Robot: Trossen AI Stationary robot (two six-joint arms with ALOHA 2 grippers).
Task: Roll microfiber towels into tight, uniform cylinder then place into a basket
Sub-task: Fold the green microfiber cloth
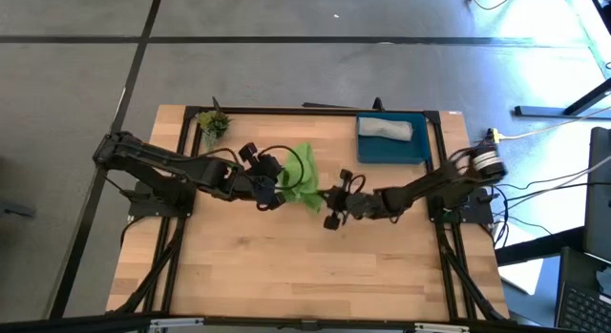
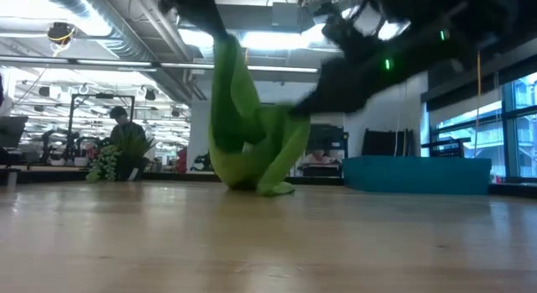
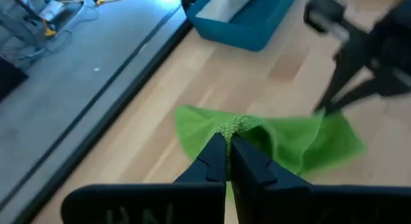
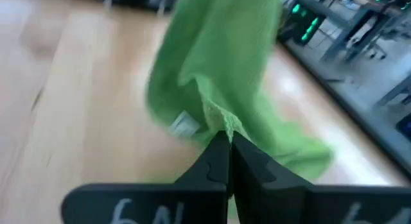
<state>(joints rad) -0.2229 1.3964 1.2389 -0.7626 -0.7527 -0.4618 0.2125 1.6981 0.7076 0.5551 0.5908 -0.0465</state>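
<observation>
Front of the table is bare wood; the action is mid-table. Both arms have the lime green towel [image 1: 304, 177] pinched and lifted, its lower fold dragging on the table [image 1: 239, 266] in the low view. Left gripper [image 3: 228, 150] is clamped on one bunched edge of the cloth, right gripper [image 4: 229, 146] is clamped on another edge near the small white tag [image 4: 185, 125]. Each wrist view shows the fingers closed with green fabric caught at the tips. Step in hand looks like spreading the towel flat before rolling. To do it well: draw the two grips apart until the edge between them is taut, keep both at equal height, then lay it down with the dragging fold going first so it doesn't tuck under. Any crease now probably makes a lopsided roll. Risk: thin pinch on both sides, a sharp tug could slip a corner. Further back, the grey towel [image 1: 386, 129] already lies rolled in the basket [image 1: 420, 150] at the far right corner; potted plant [image 1: 213, 123] sits far left, well clear.
</observation>
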